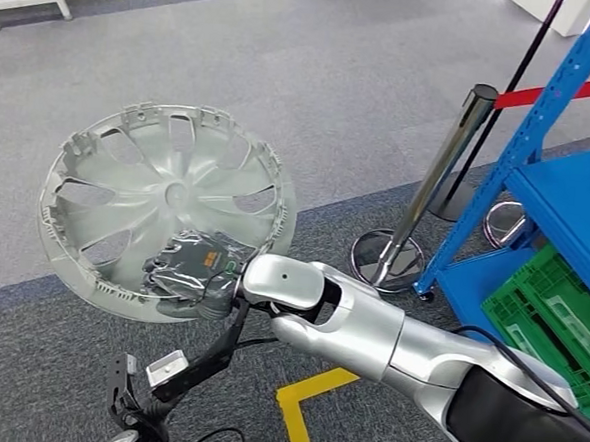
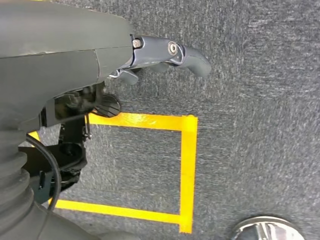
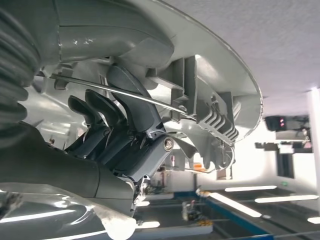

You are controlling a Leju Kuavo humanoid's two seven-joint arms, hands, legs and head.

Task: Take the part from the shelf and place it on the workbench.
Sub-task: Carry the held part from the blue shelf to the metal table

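Hubcap (image 1: 165, 208) in right hand (image 1: 190, 275)

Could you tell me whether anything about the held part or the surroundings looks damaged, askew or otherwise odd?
Nothing looks damaged. The silver wheel cover is held tilted, inner side up, by the right robot hand, which grips it near the rim; its spokes and clips appear intact. The left robot hand hangs over the carpet, holding nothing.

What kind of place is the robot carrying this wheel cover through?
Probably a factory or warehouse demo floor: blue steel shelving holding a green crate, yellow floor tape on grey carpet, and a stanchion with a red belt. The right hand holds the hubcap.
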